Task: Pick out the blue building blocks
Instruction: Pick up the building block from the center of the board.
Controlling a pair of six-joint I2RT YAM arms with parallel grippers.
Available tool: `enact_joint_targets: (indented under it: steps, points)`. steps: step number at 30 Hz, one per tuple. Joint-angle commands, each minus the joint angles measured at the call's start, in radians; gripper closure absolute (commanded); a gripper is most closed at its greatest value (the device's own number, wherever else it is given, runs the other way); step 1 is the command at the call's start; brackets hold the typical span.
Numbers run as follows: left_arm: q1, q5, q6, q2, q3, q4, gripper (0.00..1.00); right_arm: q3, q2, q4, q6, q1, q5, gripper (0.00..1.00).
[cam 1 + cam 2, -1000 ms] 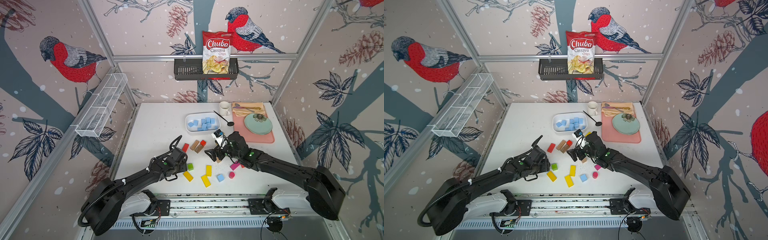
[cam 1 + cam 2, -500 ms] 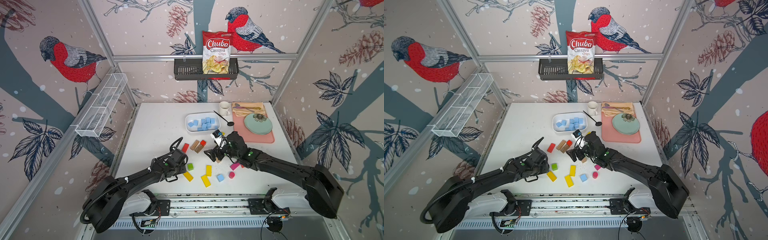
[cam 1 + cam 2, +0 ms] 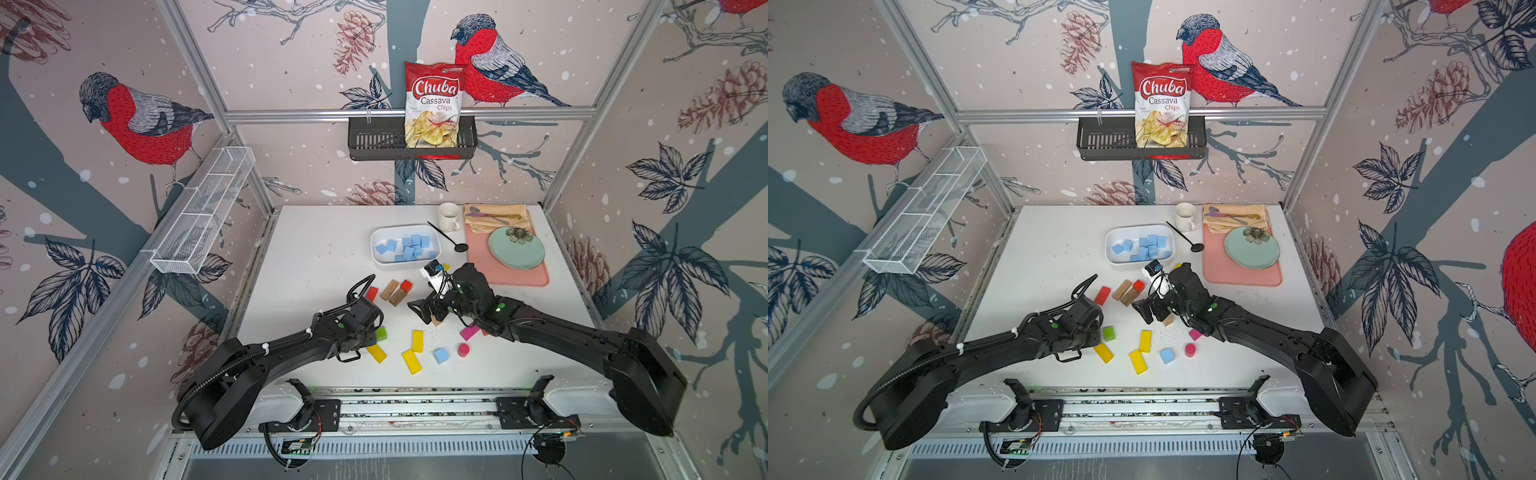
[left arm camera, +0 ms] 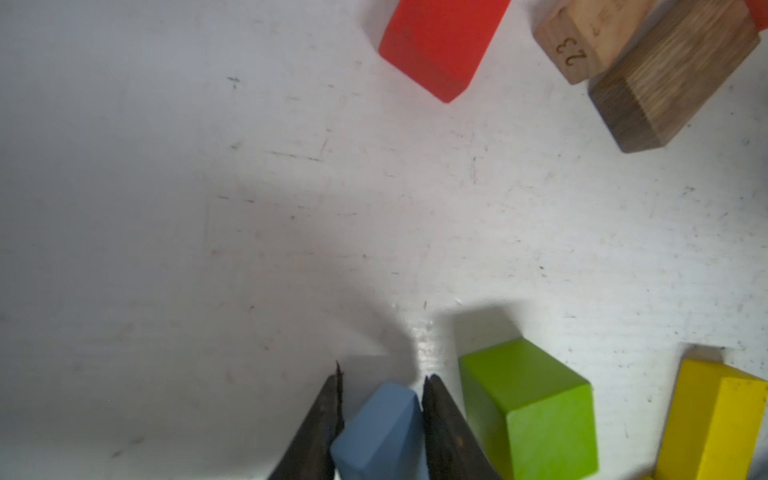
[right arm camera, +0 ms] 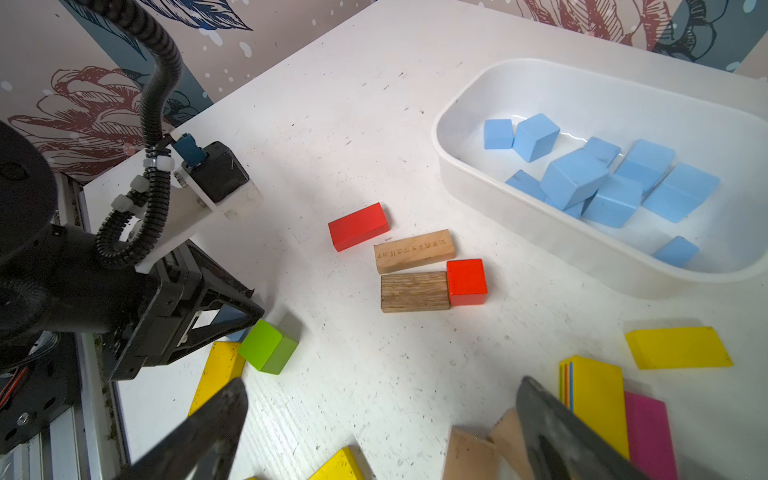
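- Left gripper (image 4: 384, 376): low over the white table (image 3: 316, 249), fingers clenched against two opposite faces of a blue block (image 4: 380, 432). It reads as a grasp. I cannot tell whether the block is off the surface.
- A green cube (image 4: 528, 411) sits just beside the outer finger. The pinch on the narrow faces probably serves to slip past it without knocking it.
- Red and plain wooden blocks (image 3: 394, 291) lie beyond, untouched. They are the wrong colour, so they are left where they are.
- White tray (image 3: 390, 266), toward the back: it holds a heap of blue building blocks (image 3: 409, 247) and nothing else. It is evidently the sorting bin, and I judge the grasped block is bound for it.
- Right gripper (image 5: 382, 381): fingers spread wide with nothing between them. It hangs above the tan blocks (image 5: 469, 457) in the middle of the scatter, probably held ready, clear of the left arm's path.
- Loose blue cube (image 3: 441, 355): alone on the table near the front edge, between a yellow bar (image 3: 411, 360) and a small red cylinder (image 3: 463, 350). It looks like the right arm's natural target.
- Pink placemat (image 3: 536, 278) with its plate, far right: no part of the job.
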Motion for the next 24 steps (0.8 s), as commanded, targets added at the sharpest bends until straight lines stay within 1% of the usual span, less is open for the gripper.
enact_joint_targets:
  steps: [1,5,11,17,21,24]
  points:
    - [-0.005,-0.002,-0.006,0.013,0.003,0.003,0.73,0.005,0.001,0.011,-0.006,0.000,0.003,0.01]
    - [-0.006,0.001,-0.009,0.019,0.005,0.008,0.79,0.005,0.002,0.012,-0.006,0.001,0.005,0.01]
    - [-0.007,-0.005,0.000,0.029,0.015,0.017,0.85,0.007,0.007,0.013,-0.007,0.001,0.008,0.00]
    - [-0.006,-0.036,0.031,0.046,0.076,0.006,1.00,0.007,0.008,0.015,-0.009,0.001,0.010,0.01]
    - [-0.004,-0.103,0.085,0.068,0.174,-0.037,1.00,0.005,-0.003,0.014,-0.013,0.001,0.019,0.00]
    - [0.021,-0.128,0.144,0.089,0.260,-0.038,1.00,0.001,-0.016,0.014,-0.013,0.001,0.030,0.01]
